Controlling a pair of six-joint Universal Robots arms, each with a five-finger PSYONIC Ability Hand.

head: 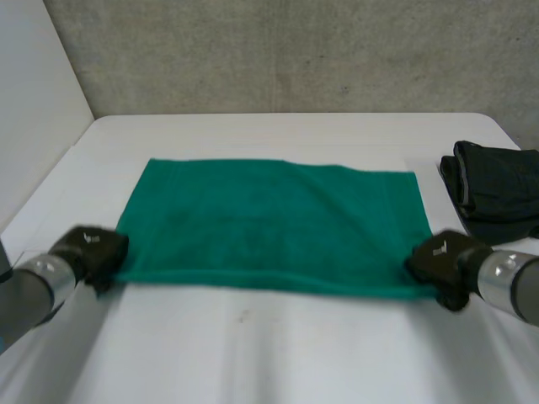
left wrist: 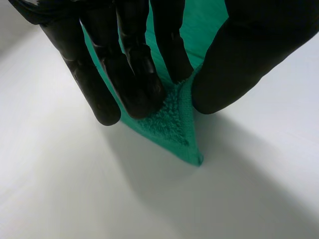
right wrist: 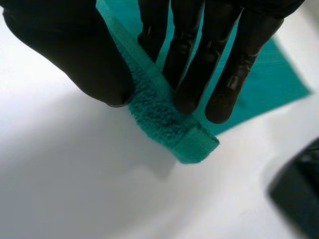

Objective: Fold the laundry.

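Black fingers and thumb of the left hand [left wrist: 134,74] are clamped on the near left corner of the green towel [head: 269,223], and the right hand [right wrist: 199,64] pinches the near right corner between thumb and fingers in the same way. Outward from both grips, the towel lies spread in a single flat layer on the white table [head: 278,353], long edge toward the robot. No fold appears made yet; the corners are secured, and every fold is left to do. Its pile is looped terry with a flat woven hem, its shape rectangular. A dark garment bundle [head: 497,194] sits beyond the right hand, apart from the towel.
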